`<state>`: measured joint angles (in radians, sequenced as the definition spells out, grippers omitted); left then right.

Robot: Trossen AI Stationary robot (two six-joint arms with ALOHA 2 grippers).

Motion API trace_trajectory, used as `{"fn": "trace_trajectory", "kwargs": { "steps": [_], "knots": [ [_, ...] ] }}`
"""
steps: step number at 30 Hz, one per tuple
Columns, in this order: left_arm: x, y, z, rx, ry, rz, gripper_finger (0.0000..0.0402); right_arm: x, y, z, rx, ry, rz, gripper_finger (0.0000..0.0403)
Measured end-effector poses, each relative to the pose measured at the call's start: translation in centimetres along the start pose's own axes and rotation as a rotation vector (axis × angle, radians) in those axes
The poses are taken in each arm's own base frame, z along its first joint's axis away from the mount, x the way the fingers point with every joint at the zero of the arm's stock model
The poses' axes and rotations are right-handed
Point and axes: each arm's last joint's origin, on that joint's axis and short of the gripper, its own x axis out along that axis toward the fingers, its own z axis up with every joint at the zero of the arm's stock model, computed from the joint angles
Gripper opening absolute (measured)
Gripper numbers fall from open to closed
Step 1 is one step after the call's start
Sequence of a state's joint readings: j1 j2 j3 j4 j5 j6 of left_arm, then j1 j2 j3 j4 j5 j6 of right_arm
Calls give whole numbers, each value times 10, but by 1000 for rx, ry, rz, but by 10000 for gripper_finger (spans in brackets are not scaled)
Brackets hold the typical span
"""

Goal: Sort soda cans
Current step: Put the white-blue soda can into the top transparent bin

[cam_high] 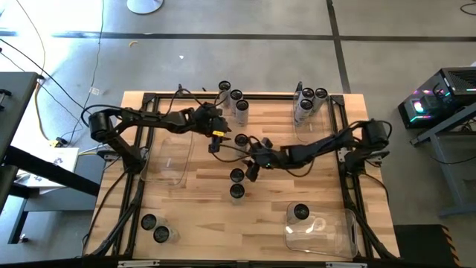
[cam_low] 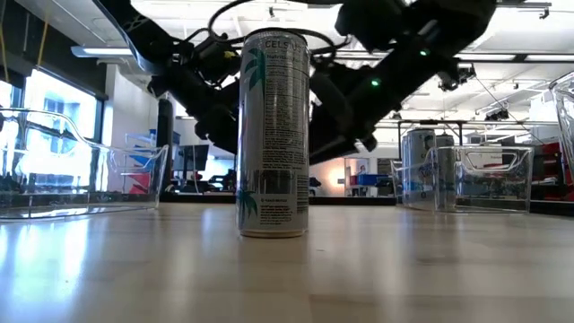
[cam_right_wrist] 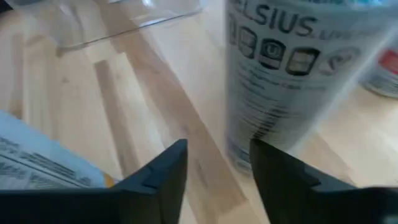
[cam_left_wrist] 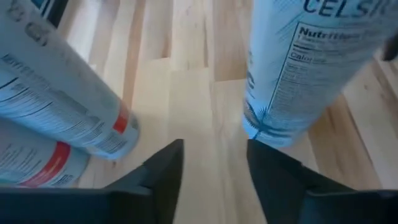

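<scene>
The wooden table (cam_high: pixel 223 223) fills the middle of the high view, with a clear bin (cam_high: pixel 167 158) at centre left and another clear bin (cam_high: pixel 327 232) at lower right holding one can (cam_high: pixel 300 213).

Both dark arms reach inward from the table's sides. The left gripper (cam_high: pixel 216 138) sits just left of centre; the right gripper (cam_high: pixel 253 165) sits at centre, slightly lower.

In the left wrist view the fingers (cam_left_wrist: pixel 163 169) stand partly apart with only bare wood between them — nothing is held. One can (cam_left_wrist: pixel 298 68) stands just beyond the gap and off to one side, and two red-banded cans (cam_left_wrist: pixel 68 106) lie on the opposite side.

In the right wrist view the fingers (cam_right_wrist: pixel 166 171) are likewise partly open and empty — a can (cam_right_wrist: pixel 286 81) stands just past one fingertip, not between them.

The soda cans are scattered in groups. From above, three cans (cam_high: pixel 232 98) cluster at top centre and three cans (cam_high: pixel 309 100) at upper right. A single can (cam_high: pixel 241 140) stands between the two grippers, two cans (cam_high: pixel 236 183) stand just below the right gripper, and two more cans (cam_high: pixel 155 228) stand at lower left.

In the low view one tall can (cam_low: pixel 273 135) stands upright at centre frame, with both arms crossing behind it.
</scene>
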<state>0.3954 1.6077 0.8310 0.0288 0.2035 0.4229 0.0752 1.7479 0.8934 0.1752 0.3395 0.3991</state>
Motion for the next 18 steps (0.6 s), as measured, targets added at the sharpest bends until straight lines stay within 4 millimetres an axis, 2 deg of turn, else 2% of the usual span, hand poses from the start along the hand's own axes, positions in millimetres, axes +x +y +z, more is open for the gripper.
{"fn": "trace_trajectory", "kwargs": {
  "steps": [4, 10, 13, 18],
  "knots": [
    [7, 2, -3, -7, 1, 1, 92, 9, 1, 5, -5, 48, 39, 134],
    [21, -5, -10, -19, 30, -30, 22, 9, -8, 1, 18, 112, -57, 126],
    [23, -11, -8, -22, 35, -46, 4, 7, -11, -2, 27, 132, -125, 126],
    [23, -25, -2, 8, 29, -77, 4, 4, -15, -4, 49, 128, -222, 126]
  ]
}}
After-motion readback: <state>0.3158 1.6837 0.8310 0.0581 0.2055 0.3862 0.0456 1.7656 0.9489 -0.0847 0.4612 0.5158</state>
